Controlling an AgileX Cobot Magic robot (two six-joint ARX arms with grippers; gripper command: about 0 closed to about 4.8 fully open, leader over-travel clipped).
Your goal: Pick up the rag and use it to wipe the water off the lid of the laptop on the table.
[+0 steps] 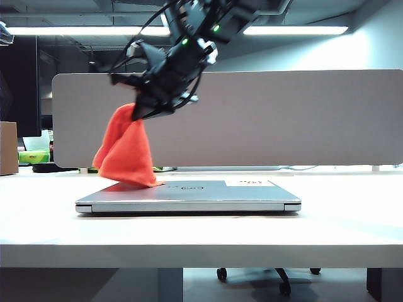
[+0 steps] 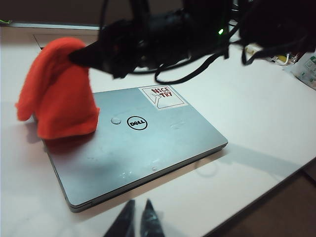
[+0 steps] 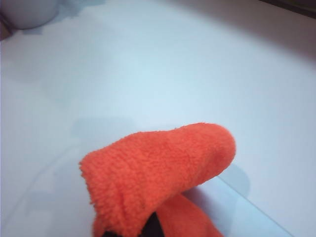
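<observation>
Holding the rag [image 1: 126, 154] clenched in my right end effector [image 1: 135, 113], its hem touches the lid's [image 2: 148, 148] left edge; left end effector [image 2: 138, 219] hovers closed near the table's [image 1: 340, 220] front edge.

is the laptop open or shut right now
Shut. The lid lies flat on the laptop base, logo and sticker facing up; the rag, hanging from the right gripper, touches it.
</observation>
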